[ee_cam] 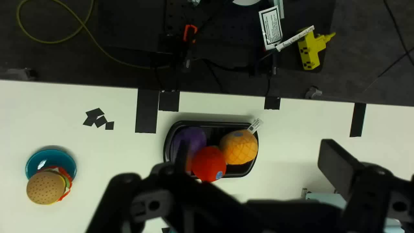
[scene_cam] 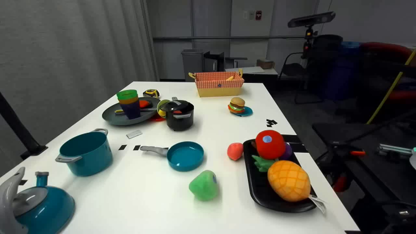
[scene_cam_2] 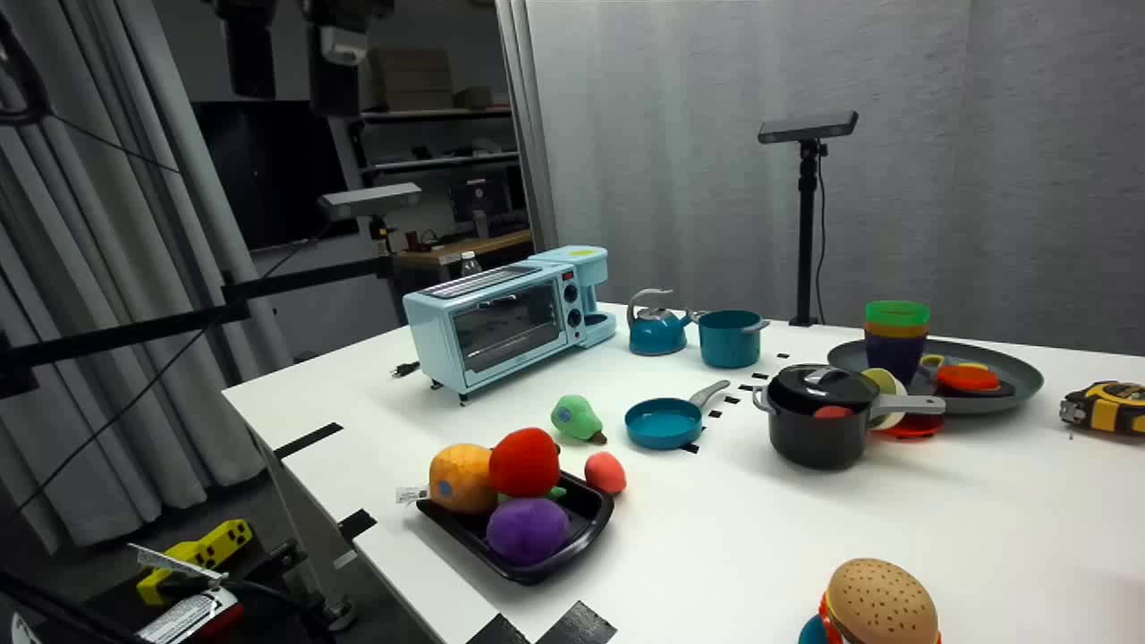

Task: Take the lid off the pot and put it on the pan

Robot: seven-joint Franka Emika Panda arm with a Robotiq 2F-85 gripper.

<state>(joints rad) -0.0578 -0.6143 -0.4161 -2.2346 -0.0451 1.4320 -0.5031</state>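
Along the left edge of the white table (scene_cam: 146,204), as an exterior view shows it, stand a rounded teal kettle (scene_cam: 53,208) and, beyond it, a round teal cooking pot (scene_cam: 92,159). Farther along that edge, a dark grey round plate (scene_cam: 111,117) bears nested green, orange and purple cups (scene_cam: 131,109) and a red object (scene_cam: 144,103). Just right of the plate stands a small round black pot (scene_cam: 179,123); a round black lid (scene_cam: 176,105) sits askew on its rim, with a red piece (scene_cam: 177,112) showing below. Nearer the middle lies a bright blue round frying pan (scene_cam: 186,156), its grey handle pointing left. By the far edge, a red-checked basket (scene_cam: 219,92) holds something yellow (scene_cam: 230,78). Beside the right edge, a black rectangular tray (scene_cam: 256,180) holds a red plush ball (scene_cam: 274,148), a purple plush ball (scene_cam: 287,151) and an orange plush pineapple (scene_cam: 289,182). Above that side, the wrist view shows the gripper (ee_cam: 258,158), jaws wide apart, one finger (ee_cam: 179,163) overlapping the tray; the lid is well apart from them, over on the pot.
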